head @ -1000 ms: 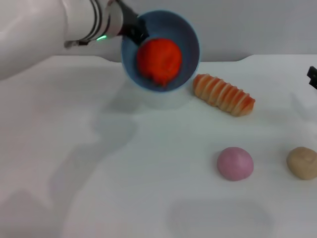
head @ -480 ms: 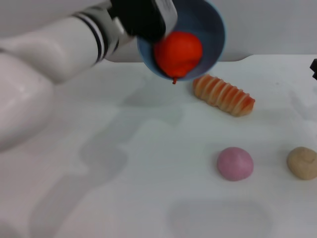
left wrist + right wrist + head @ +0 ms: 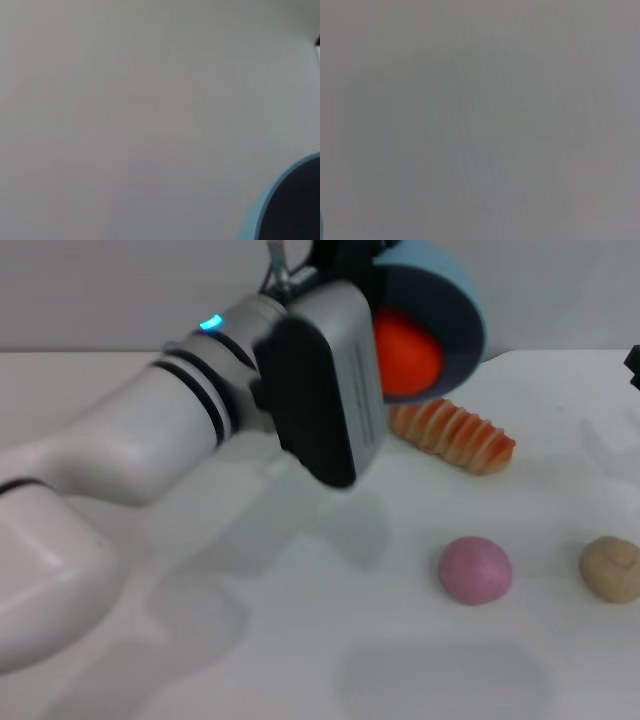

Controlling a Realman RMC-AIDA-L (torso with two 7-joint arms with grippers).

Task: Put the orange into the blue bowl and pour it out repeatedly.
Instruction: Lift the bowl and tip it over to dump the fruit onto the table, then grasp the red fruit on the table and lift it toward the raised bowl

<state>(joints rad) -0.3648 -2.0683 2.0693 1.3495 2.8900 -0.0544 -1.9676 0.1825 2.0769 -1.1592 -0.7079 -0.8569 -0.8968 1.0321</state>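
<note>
Your left arm (image 3: 200, 430) fills the left of the head view, its gripper (image 3: 345, 260) closed on the blue bowl (image 3: 450, 310), raised and tipped on its side, mouth facing you. The orange (image 3: 408, 352) sits inside, above the bread loaf (image 3: 452, 436).

1. The left arm (image 3: 200, 430) reaches across the left and middle of the table (image 3: 300, 640) and blocks passage there.
2. The bowl (image 3: 455, 315), tipped and held aloft, hangs high above the table, by the loaf's (image 3: 452, 432) far left end in view, with the orange (image 3: 408, 352) in it; the gap between them is wide.
3. The pink ball (image 3: 475, 570) and tan ball (image 3: 610, 568) sit apart, with open table between them.
4. The front strip of the table lies open.
</note>
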